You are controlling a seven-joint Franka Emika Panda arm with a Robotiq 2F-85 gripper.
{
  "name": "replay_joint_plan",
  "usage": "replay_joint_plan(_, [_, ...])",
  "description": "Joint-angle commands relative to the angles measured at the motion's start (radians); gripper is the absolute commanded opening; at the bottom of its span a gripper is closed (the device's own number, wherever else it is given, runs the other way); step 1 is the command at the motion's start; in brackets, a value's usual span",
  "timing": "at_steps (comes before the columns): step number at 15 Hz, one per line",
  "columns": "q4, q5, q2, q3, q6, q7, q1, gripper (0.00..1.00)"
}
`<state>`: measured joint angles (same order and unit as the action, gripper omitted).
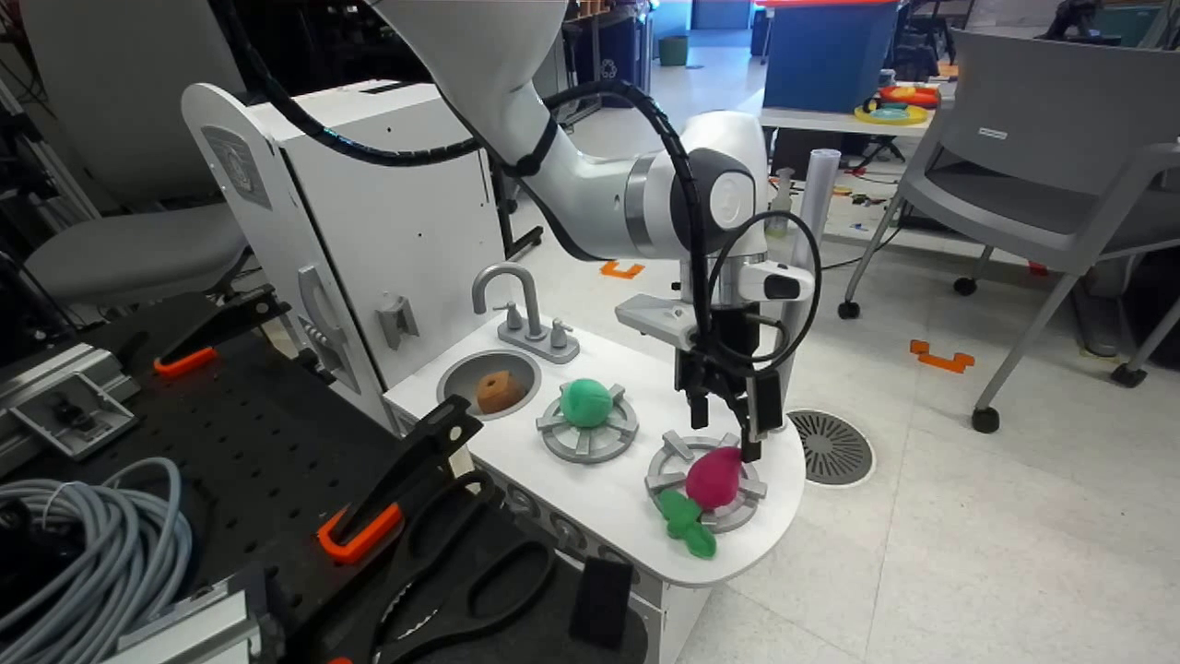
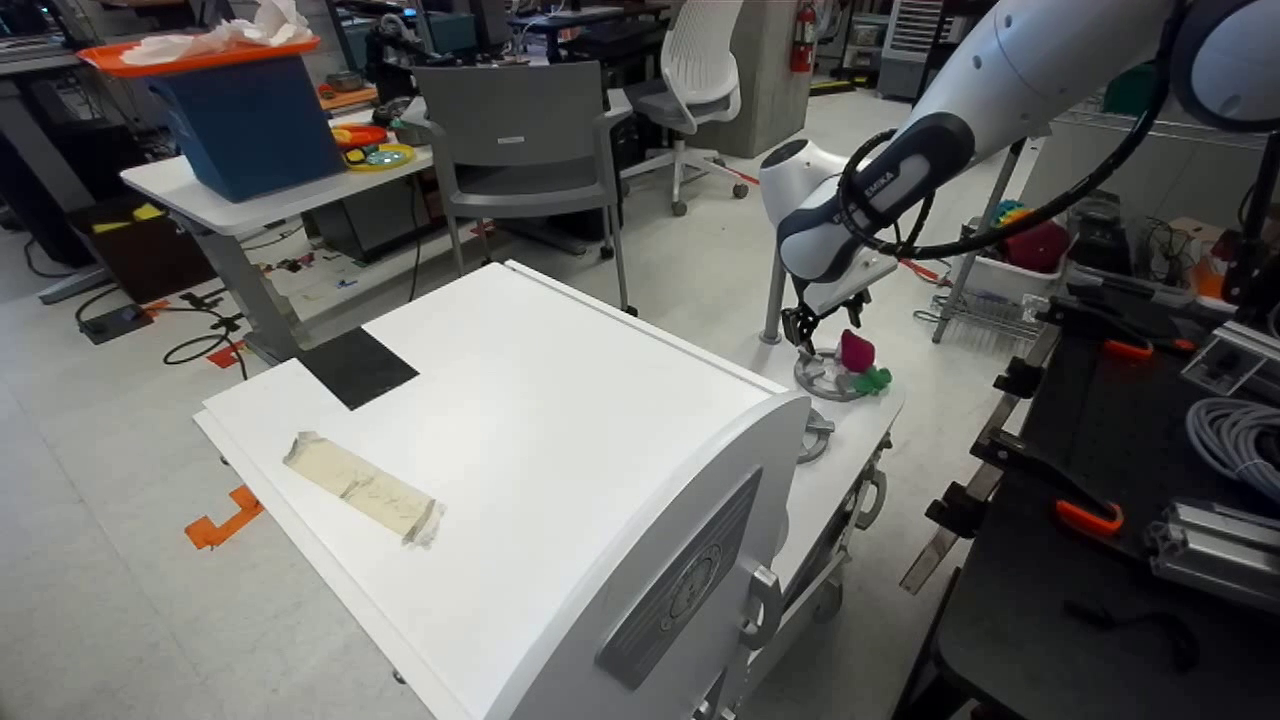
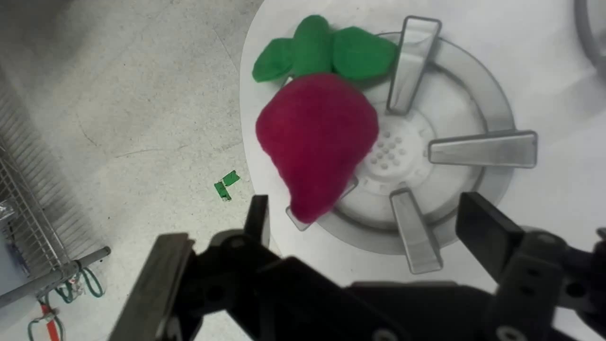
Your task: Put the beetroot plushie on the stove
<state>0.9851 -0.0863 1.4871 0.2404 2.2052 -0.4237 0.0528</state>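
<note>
The beetroot plushie, a magenta body with green leaves, lies on a burner grate of the stove in both exterior views (image 1: 714, 478) (image 2: 856, 352). In the wrist view the plushie (image 3: 317, 128) sits off-centre on the grate (image 3: 483, 149), its leaves over the ring's outer side near the top's edge. The stove's grates also show in both exterior views (image 1: 678, 446) (image 2: 815, 378). My gripper (image 1: 725, 431) is above this burner, beside the plushie's pointed tip. In the wrist view my gripper (image 3: 362, 210) has its fingers wide apart with nothing between them.
A green ball (image 1: 586, 403) sits on the second burner. A brown block (image 1: 499, 392) lies in the sink basin (image 1: 449, 380), beside the grey faucet (image 1: 530, 309). A tall white cabinet (image 1: 396, 212) stands behind the sink. A black bench (image 1: 258, 461) with clamps stands alongside.
</note>
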Motion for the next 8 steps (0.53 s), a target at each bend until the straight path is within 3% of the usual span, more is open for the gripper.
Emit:
replay_joint_plan(1, [0.042,0.044,-0.067,-0.079,-0.117,0.098,0.027,1.00])
replay_joint_plan(3, [0.143,0.055,-0.142,-0.082,-0.212,0.090,0.010,1.00])
replay_joint_plan(4, [0.037,0.038,-0.051,-0.060,-0.143,0.064,0.008,1.00])
replay_joint_plan(8, [0.108,0.040,-0.111,-0.073,-0.192,0.070,0.006,1.00])
